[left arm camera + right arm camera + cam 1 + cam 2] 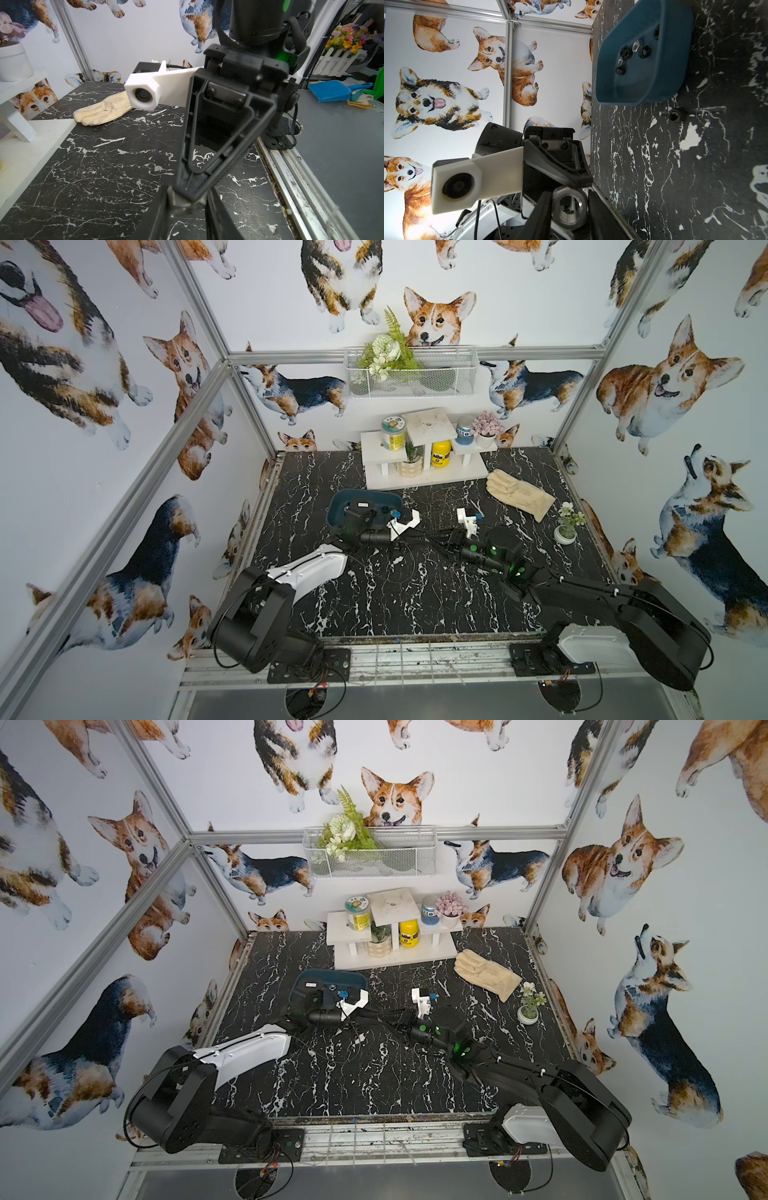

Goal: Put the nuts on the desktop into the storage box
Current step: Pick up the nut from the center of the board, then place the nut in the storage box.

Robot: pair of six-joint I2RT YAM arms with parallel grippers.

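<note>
Both arms meet above the middle of the desktop (395,597), to the right of the teal storage box (334,506). A shiny silver nut (569,205) hangs between the two grippers. My left gripper (187,200) is shut on this nut (180,200). The right gripper (570,199) still has its fingers on either side of it, with a thin gap on one side. Several black and silver nuts (633,52) lie inside the storage box (612,95). One black nut (675,115) lies on the desktop (654,166) just outside the box wall.
A cream glove (519,489) lies at the back right, with a small flower pot (566,531) nearer the right edge. The white shelf stand (424,477) with jars stands at the back. A wire basket (411,373) hangs on the wall above.
</note>
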